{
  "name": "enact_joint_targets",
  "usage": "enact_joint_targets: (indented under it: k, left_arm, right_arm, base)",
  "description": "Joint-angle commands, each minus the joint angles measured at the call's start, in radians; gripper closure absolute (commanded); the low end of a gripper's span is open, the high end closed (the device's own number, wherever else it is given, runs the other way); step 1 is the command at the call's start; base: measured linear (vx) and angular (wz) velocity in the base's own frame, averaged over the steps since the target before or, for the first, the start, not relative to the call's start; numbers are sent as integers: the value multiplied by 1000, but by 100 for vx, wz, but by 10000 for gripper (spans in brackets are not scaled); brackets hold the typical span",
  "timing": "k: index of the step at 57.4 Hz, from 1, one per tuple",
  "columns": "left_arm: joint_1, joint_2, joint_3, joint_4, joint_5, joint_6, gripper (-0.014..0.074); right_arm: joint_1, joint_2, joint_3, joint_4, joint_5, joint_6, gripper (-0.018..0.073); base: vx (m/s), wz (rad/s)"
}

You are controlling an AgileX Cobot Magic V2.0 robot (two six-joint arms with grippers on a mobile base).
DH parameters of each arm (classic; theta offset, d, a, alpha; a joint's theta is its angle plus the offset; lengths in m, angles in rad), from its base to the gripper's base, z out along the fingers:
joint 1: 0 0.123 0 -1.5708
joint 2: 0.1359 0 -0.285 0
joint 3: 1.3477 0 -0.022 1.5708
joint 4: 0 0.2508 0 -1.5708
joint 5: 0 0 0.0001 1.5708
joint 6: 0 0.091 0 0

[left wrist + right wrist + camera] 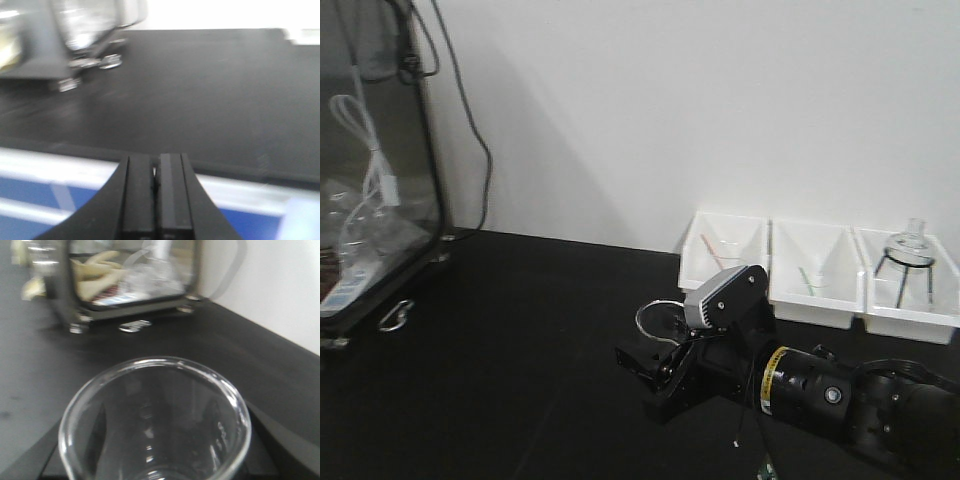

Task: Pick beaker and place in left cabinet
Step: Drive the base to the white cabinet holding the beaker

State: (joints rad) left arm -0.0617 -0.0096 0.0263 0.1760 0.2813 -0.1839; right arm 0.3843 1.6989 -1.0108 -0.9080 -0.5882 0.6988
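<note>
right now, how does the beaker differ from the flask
The beaker is straight-walled with a wide mouth; the flask is round with a narrow neck. The beaker sits between the fingers of the right gripper; the flask stands on a tripod in a white bin. Both are clear glass.

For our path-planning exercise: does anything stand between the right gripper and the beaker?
Nothing visible does. The beaker sits between the fingers of the right gripper, which holds it. In the right wrist view its rim fills the foreground, with a dark finger on either side.
</note>
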Motion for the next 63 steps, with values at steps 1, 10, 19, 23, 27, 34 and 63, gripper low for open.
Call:
enact_joint_targets:
  k: [1, 10, 19, 23, 27, 34, 63]
  left_arm:
    - [-1, -17, -9, -2, -83, -3, 593]
    - [-1, -17, -9, -2, -83, -3, 593]
    - [-1, -17, -9, -2, -83, -3, 593]
    - [-1, -17, -9, -2, -83, -3, 593]
    - [-4, -17, -9, -2, -83, -3, 593]
    - [-11, -17, -9, -2, -83, -3, 593]
    - [-11, -17, -9, -2, -83, -3, 593]
  right_arm:
    - [-3, -47, -29, 30, -66, -2, 331]
    - [-3, -47, -29, 30, -66, -2, 331]
    - [-3, -47, -29, 30, -66, -2, 331]
    - [-3, -47, -29, 30, -66, -2, 331]
    - [-3, -47, -29, 30, -66, -2, 331]
    - [-3, -47, -29, 30, -66, -2, 331]
    - [-3, -47, -29, 30, -66, -2, 331]
  base:
    - [-12, 68]
    - [-12, 73]
    - [-11, 82]
    - [-9, 88]
    - [-8, 91]
    - [-5, 93]
    - [1, 85]
